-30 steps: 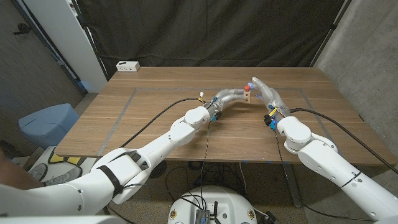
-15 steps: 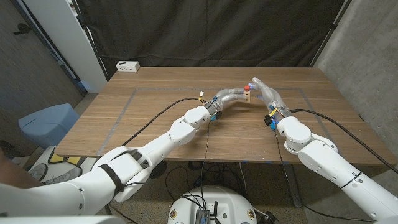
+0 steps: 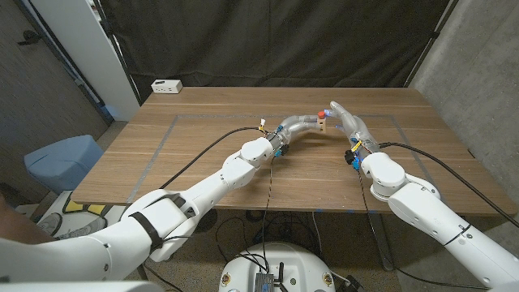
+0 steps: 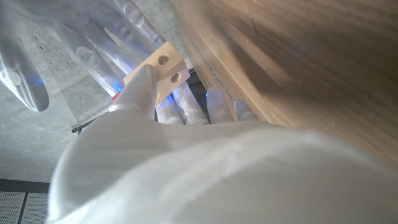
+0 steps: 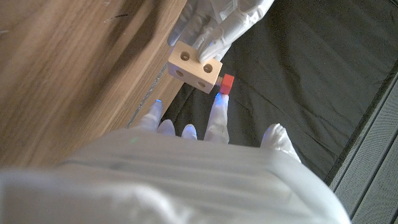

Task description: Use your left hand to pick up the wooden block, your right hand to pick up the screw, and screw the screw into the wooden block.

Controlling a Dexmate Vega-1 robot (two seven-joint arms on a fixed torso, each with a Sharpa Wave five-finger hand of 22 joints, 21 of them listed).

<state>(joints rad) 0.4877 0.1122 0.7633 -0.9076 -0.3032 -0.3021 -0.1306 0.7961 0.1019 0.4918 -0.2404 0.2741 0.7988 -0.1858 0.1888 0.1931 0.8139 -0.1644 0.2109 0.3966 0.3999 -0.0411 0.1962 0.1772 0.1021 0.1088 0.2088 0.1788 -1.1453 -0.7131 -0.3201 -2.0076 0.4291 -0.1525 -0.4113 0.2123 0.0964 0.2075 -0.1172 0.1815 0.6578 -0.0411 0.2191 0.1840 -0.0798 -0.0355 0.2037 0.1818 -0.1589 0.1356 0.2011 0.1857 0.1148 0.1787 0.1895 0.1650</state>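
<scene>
Fingers (image 5: 208, 28) of the left hand (image 3: 302, 124) pinch the wooden block (image 5: 194, 66) from one side, thumb against the opposite face; the left wrist view shows the same grip, thumb laid across the pale block with two round holes visible. Block is held up off the counter (image 3: 203, 154), toward the far middle of it, between the two hands.

Right hand (image 3: 347, 122) meets it from the other side. One of its fingertips (image 5: 219, 102) sits just under the red screw (image 5: 226, 82), which is at the block's top end, touching it. Other right fingers are loosely spread and angled toward the block. Whether the screw is truly pinched or only propped by that fingertip, cannot tell; how deep it sits in the hole is hidden.

From the head view, the block reads as a small tan piece with a red spot on top of it, framed by the two translucent-gloved hands nearly touching. Both arms reach in across the wooden counter, black cables trailing along each forearm.

White power strip (image 3: 167, 85) lies at the far left corner of the counter, well apart from the hands. Pale tape lines (image 3: 165, 138) mark a rectangle on the counter surface. Black curtain (image 3: 276, 40) hangs behind.
</scene>
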